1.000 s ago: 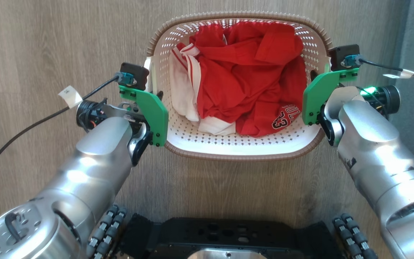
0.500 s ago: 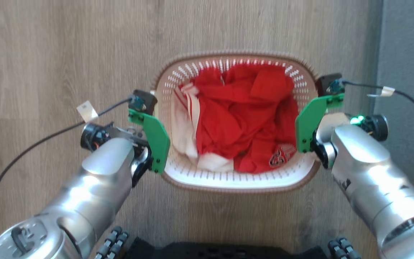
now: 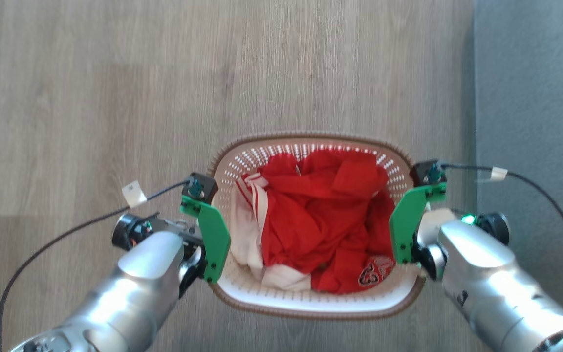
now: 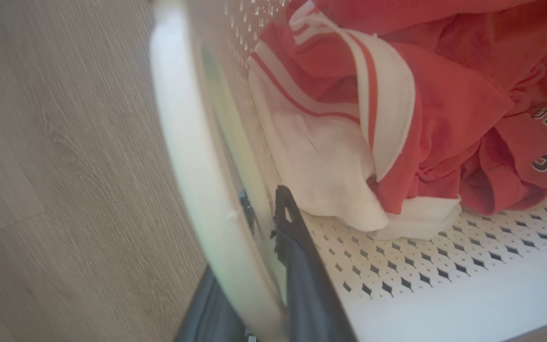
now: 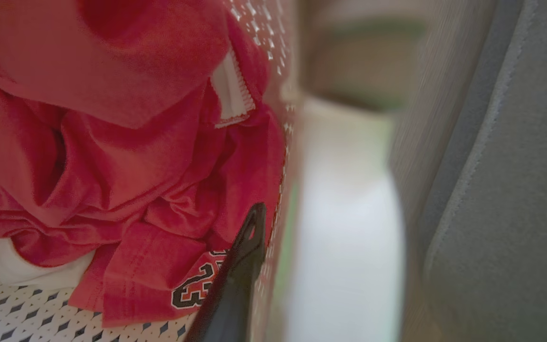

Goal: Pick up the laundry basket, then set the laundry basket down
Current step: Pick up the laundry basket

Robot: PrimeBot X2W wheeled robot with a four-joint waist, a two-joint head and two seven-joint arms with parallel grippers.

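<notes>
Left gripper [image 4: 264, 209] straddled the side wall of the laundry basket [image 3: 311, 305], one dark finger inside and one outside, clamped on the white handle [image 4: 193, 156]. Right gripper [image 5: 254, 237] showed one finger inside the opposite wall; its hold could not be judged. Between both arms, the basket was over the wooden floor [image 3: 115, 98], near a grey fabric surface [image 3: 530, 98], with red and white clothes [image 3: 320, 220] heaped inside.

Wood-look floor [image 3: 115, 98], grey fabric surface [image 3: 530, 98] at rt.
</notes>
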